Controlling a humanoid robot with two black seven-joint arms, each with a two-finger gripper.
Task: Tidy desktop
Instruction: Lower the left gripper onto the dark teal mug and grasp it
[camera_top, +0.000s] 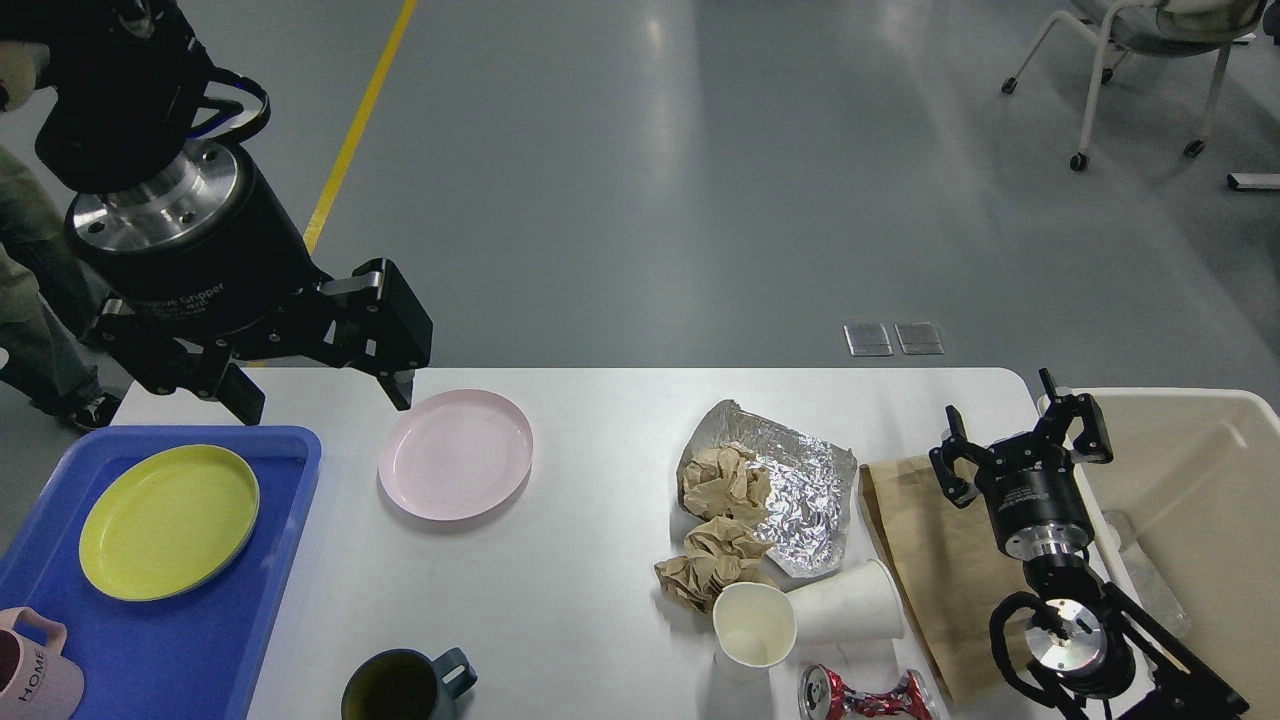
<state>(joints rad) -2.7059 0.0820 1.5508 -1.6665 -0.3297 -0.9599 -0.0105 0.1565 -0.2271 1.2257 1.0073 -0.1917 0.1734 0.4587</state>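
The white desktop (590, 420) fills the lower half of the head view. My left gripper (325, 395) hangs open and empty above its far left part, between the blue tray and a pink plate (455, 455). My right gripper (1020, 430) is open and empty above the desktop's right end, over a brown paper bag (935, 560) and next to the beige bin. On the desktop lie crumpled foil (800, 490), two crumpled brown papers (722, 482), two white paper cups (755, 620), a crushed red can (865, 695) and a dark mug (405, 685).
A blue tray (290, 470) at the left holds a yellow plate (170, 520) and a pink mug (35, 665). A beige bin (1210, 480) stands off the right end with clear plastic inside. A person's legs stand at far left; a chair stands at the back right.
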